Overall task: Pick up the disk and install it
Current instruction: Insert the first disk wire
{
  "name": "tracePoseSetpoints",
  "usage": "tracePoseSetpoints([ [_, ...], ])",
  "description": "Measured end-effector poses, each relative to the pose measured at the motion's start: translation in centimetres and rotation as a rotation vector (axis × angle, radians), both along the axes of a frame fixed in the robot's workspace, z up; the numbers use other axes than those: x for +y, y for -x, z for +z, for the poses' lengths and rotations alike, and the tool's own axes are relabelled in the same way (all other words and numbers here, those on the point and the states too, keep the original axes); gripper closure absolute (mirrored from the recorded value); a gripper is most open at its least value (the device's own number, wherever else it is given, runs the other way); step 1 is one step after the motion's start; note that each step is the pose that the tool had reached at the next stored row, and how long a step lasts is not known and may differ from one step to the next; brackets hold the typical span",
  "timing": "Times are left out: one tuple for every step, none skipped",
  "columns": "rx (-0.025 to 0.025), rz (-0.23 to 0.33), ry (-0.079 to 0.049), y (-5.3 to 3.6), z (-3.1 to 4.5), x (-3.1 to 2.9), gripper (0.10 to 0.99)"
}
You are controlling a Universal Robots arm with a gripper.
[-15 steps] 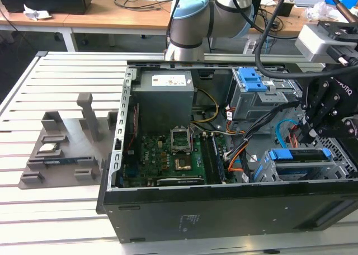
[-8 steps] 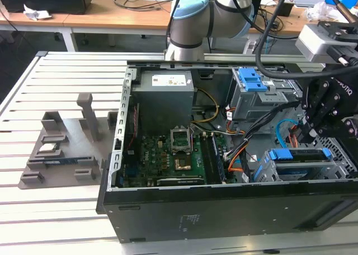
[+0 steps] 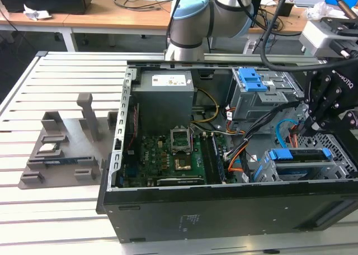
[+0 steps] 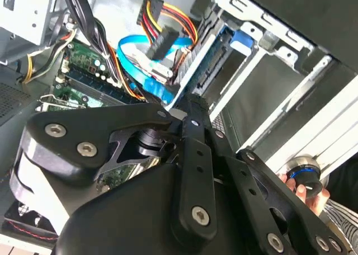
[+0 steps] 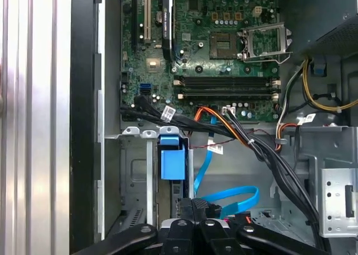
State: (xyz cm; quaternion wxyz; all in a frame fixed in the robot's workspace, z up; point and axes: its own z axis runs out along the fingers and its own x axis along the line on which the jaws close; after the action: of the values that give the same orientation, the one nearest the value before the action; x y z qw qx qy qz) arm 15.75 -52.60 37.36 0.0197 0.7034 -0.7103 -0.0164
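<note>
- The disk (image 3: 296,157), blue-framed, is sitting in the drive cage (image 3: 335,168) at the exterior view's right.
- The gripper (image 3: 310,121) is hovering just above it; its jaws are shut.
- The disk is looking rigid, heavyish and shock-sensitive, best gripped by its long edges.

Arm (image 3: 190,20): silver-grey tube sections, pale blue caps on rounded joints. Black cables draped alongside upper section. Gripper (image 3: 324,107): matte black body, white lettering on side, seen in exterior view. In second wrist view, gripper linkage (image 4: 196,171): black bars joined by silver round-head screws and pins, polished metal collar at one side.
</note>
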Motion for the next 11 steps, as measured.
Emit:
tracePoseSetpoints([
  [0.0,0.0,0.003,-0.28,-0.18,0.3,0.98],
  [0.0002,0.0,0.005,-0.53,-0.53,0.57,0.98],
  [0.0002,0.0,0.007,-0.63,-0.69,0.7,0.98],
  [0.0002,0.0,0.008,-0.75,-0.82,0.84,0.98],
  [0.0002,0.0,0.009,-1.03,-0.88,1.1,0.98],
  [0.0002,0.0,0.009,-1.21,-0.9,1.19,0.98],
  [0.0002,0.0,0.009,-1.41,-0.92,1.28,0.98],
  [0.0002,0.0,0.009,-1.69,-0.93,1.37,0.98],
  [0.0002,0.0,0.009,-1.94,-0.94,1.43,0.98],
  [0.0003,0.0,0.009,-2.13,-0.96,1.46,0.98],
  [0.0003,0.0,0.009,-2.28,-0.98,1.49,0.98],
])
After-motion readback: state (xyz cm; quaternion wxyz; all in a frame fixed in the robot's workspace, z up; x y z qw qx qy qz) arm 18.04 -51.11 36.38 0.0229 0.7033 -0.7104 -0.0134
